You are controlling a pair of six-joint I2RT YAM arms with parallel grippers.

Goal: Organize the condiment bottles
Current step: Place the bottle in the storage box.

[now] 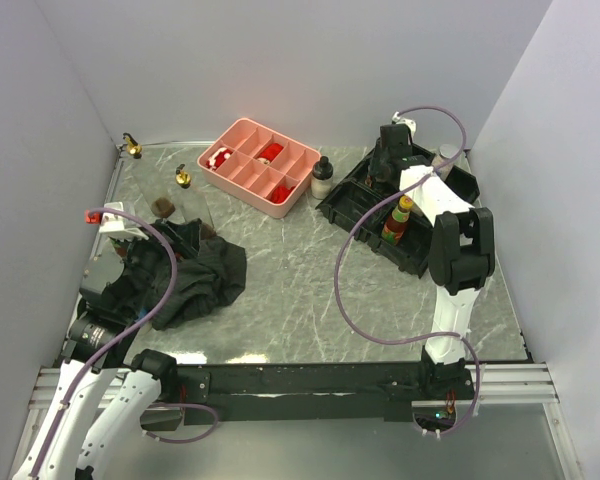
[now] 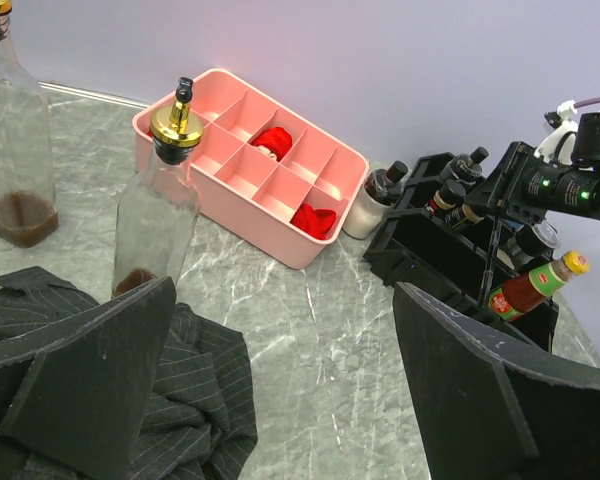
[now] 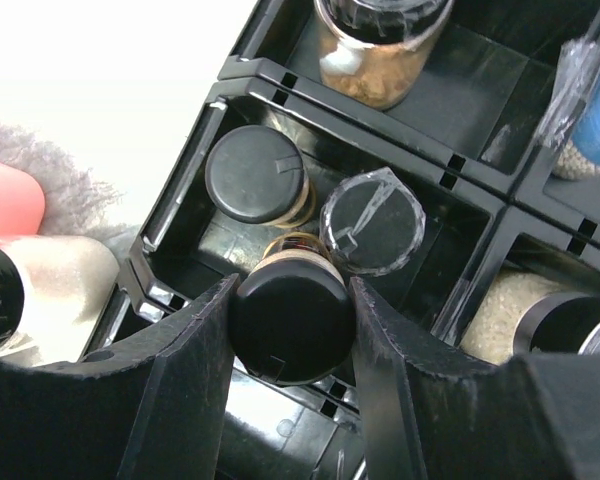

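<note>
- right gripper (image 3: 292, 298) is clamped on a black-lidded spice jar (image 3: 292, 335) in the far-right black rack (image 3: 173, 200)
- left gripper (image 2: 280, 375) wide apart, above the black cloth (image 2: 208, 400), near left

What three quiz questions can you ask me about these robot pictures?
1. True or false: the right end effector holds a black-lidded jar.
2. What colour is the tray? A blue, B pink, C green.
3. Fill in the blank: the left end effector is wide ____.

Key: 1 true; 2 B; 3 open.
</note>
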